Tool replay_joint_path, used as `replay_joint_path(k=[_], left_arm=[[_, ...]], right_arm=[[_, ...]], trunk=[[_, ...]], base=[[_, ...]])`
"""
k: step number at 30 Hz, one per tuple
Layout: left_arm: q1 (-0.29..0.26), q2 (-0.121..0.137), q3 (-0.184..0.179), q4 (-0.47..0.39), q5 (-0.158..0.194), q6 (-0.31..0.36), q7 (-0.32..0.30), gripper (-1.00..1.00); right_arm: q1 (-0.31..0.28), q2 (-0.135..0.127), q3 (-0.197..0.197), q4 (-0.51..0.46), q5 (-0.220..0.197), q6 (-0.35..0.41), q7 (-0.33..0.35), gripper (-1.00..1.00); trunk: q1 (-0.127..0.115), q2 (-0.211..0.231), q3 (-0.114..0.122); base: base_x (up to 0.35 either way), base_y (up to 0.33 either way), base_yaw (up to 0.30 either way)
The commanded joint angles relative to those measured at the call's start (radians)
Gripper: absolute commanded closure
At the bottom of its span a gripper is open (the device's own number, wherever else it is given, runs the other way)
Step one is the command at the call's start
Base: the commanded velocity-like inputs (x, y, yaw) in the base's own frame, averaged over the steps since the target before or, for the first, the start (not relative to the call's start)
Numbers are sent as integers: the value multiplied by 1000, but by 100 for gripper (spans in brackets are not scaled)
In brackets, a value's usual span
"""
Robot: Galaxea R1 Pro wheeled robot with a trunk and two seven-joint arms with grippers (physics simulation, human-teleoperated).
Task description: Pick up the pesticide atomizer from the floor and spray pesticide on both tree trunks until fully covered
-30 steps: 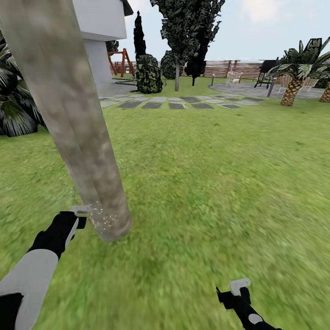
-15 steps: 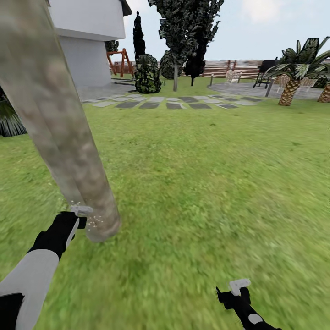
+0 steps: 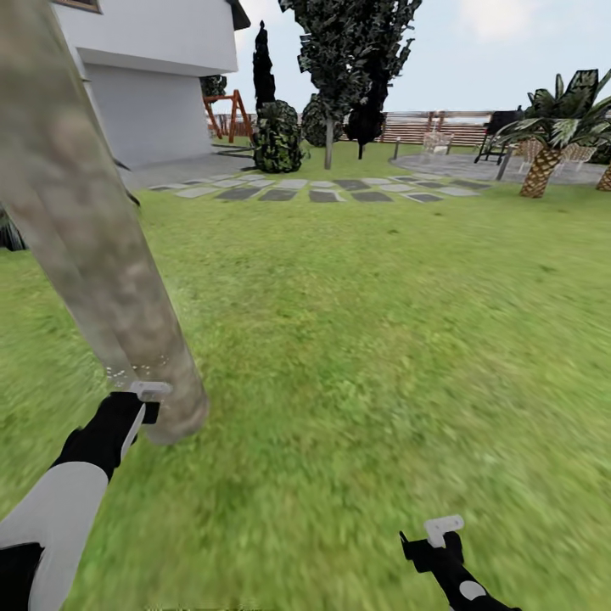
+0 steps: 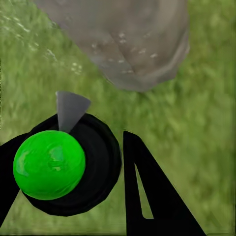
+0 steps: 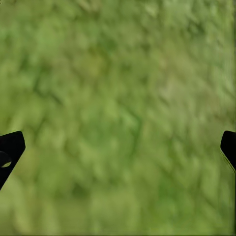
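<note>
We had our left gripper (image 4: 88,172) clamped on the atomizer (image 4: 66,164), black fingers (image 4: 147,196) hugging its round black body with the glossy green ball on top and a grey cone-shaped nozzle aimed at the trunk (image 4: 132,44). That trunk (image 3: 93,255) was thick, smooth, mottled grey-brown, leaning across the head view, its foot just beside the left gripper (image 3: 140,403). Fine white specks of pesticide (image 3: 140,369) dotted the bark low down and the grass beside it. A second ago the specks sat lower on the base; here they ringed it higher, and the view had swung, showing more of the white house (image 3: 161,76). Our right gripper (image 3: 437,535) hung over blurry lawn (image 3: 382,322), jaws spread wide, holding nothing. Far off: stone slabs (image 3: 322,191), fence (image 3: 424,127), a palm (image 3: 547,144).
</note>
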Motion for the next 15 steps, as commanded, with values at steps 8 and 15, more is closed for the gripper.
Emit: replay_joint_path(k=[8, 15], left_arm=[[20, 12, 6, 12, -4, 4, 3, 100], [27, 9, 5, 10, -2, 3, 47, 100]], right_arm=[[0, 0, 9, 0, -10, -2, -2, -100], [0, -2, 8, 0, -11, -3, -2, -100]], trunk=[[0, 0, -1], [0, 0, -1]], base=[[14, -277, 274], [116, -274, 109]])
